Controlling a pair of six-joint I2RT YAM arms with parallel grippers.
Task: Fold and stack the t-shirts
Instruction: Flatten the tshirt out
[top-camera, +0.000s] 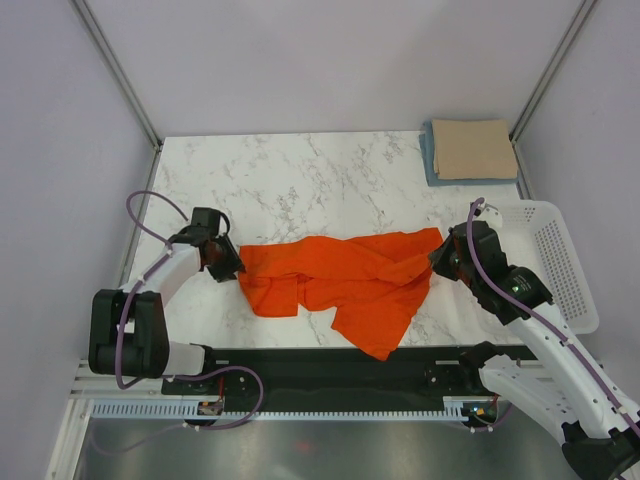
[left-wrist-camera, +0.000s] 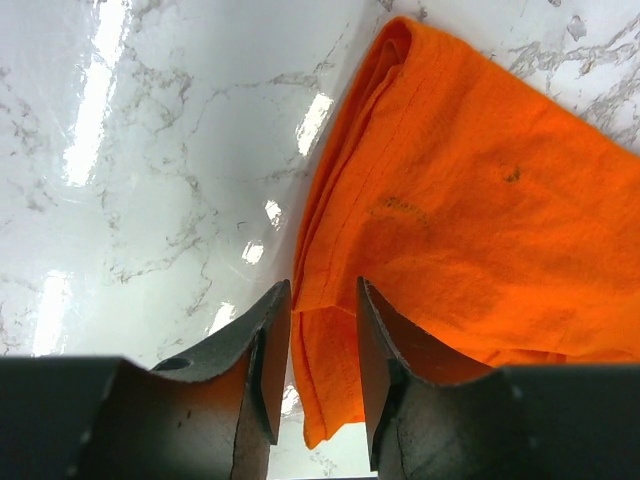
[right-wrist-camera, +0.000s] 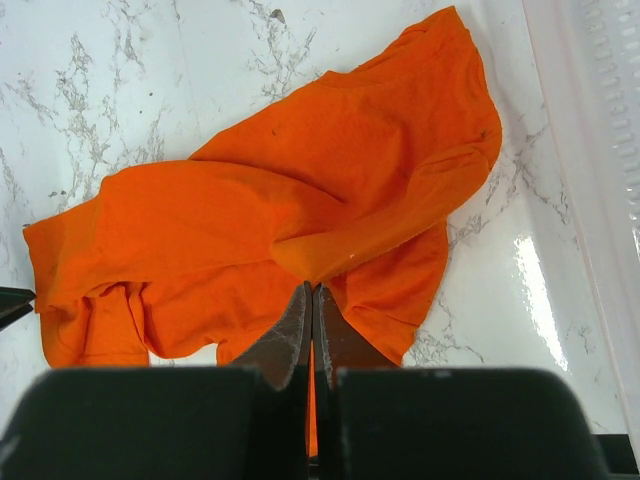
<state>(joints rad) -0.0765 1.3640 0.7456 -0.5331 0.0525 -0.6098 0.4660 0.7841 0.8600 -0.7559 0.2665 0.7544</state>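
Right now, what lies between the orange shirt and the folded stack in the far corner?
Nothing but bare marble table: the top view shows an open stretch from the orange shirt to the stack.

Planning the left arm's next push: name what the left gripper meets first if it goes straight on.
The orange t-shirt: its folded edge lies just ahead of the left gripper, in line with the gap between its parted jaws. Whether the tips touch it is unclear.
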